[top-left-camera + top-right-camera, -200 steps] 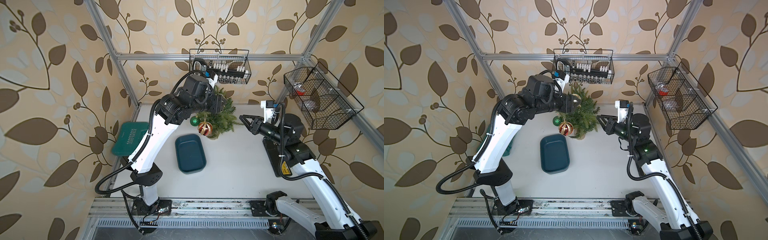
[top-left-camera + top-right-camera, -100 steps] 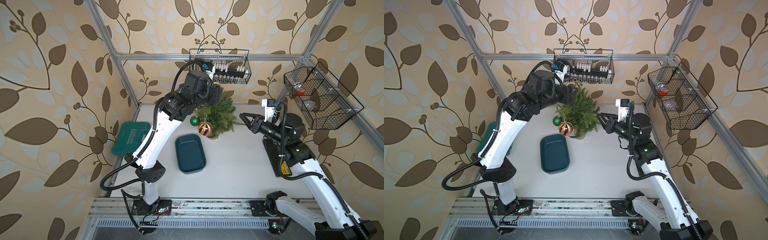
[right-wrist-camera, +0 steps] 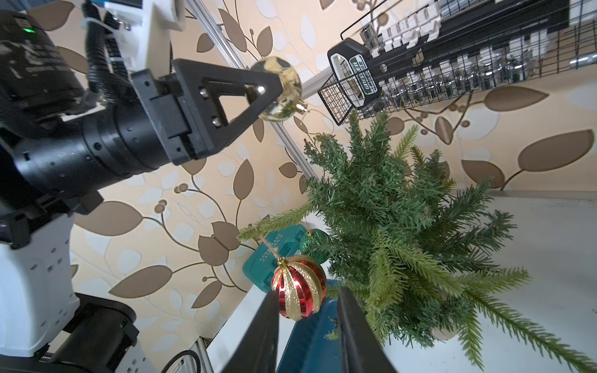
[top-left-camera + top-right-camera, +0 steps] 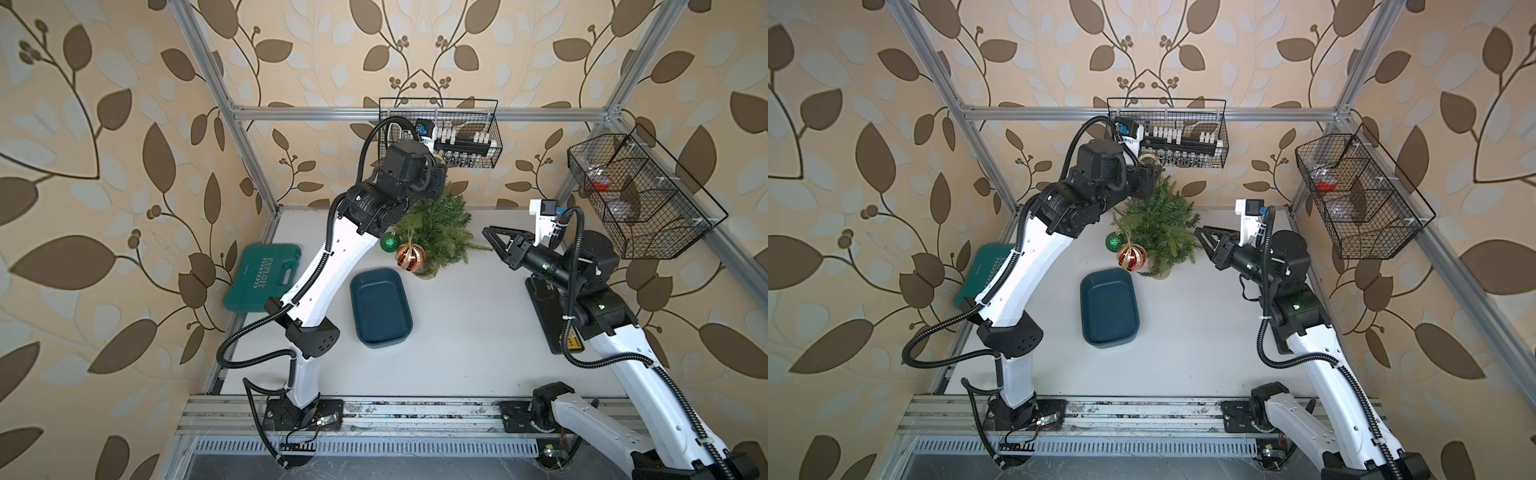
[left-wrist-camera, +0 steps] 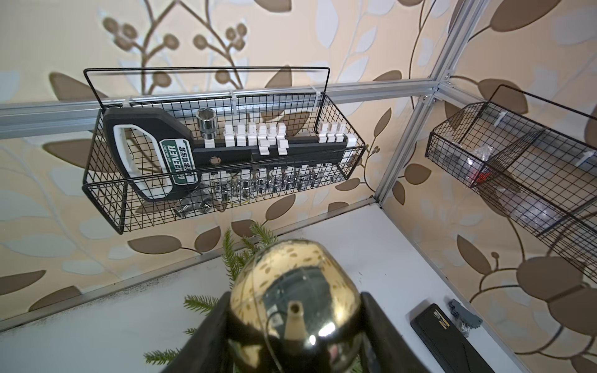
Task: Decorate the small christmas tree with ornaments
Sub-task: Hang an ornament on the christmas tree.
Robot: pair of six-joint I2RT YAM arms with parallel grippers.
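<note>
Two grippers work at the tree [image 4: 1156, 232]. The left gripper [image 5: 294, 300] is clamped on the gold bauble [image 3: 285, 84], near the treetop at 12 o'clock in both top views. The right gripper [image 4: 1202, 242], part open and empty, sits at 3 o'clock.

White table [image 4: 457, 332]: tree [image 4: 440, 237], teal tray [image 4: 380, 307], green case [image 4: 262, 276]

Left tool [image 5: 294, 300] and gold bauble [image 5: 292, 274] now higher.
</note>
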